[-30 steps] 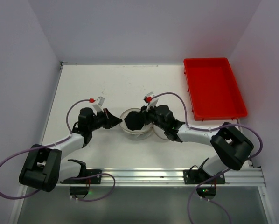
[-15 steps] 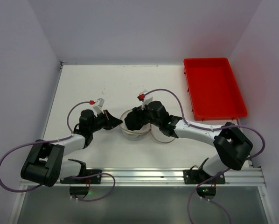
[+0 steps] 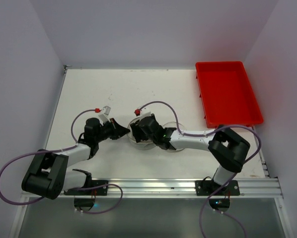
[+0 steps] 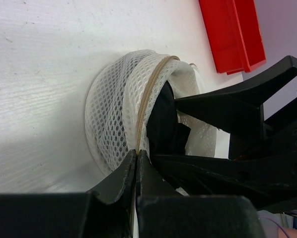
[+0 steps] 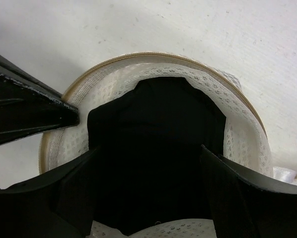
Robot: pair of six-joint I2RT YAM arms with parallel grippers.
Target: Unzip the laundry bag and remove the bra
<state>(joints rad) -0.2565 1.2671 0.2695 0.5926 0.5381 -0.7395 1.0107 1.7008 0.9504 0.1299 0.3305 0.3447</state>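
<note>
At the centre of the worktop (image 3: 113, 89), the right claw (image 5: 148, 153) is spread wide astride the bra (image 5: 153, 114) inside the laundry bag (image 4: 113, 114). The left claw (image 4: 137, 159), at the bag's 9 o'clock, pinches its rim. Likely risk: closing catches mesh, lifting the bag too.

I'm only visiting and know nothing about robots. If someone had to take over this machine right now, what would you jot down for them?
Left tool: shut, pinching the zipper rim of the laundry bag.
Right tool: open, reaching into the bag's mouth with a finger on each side of the bra, not closed on it.
Done: the bag is unzipped and gaping; the bra sits inside.
Left: close on the bra and pull it out.
</note>
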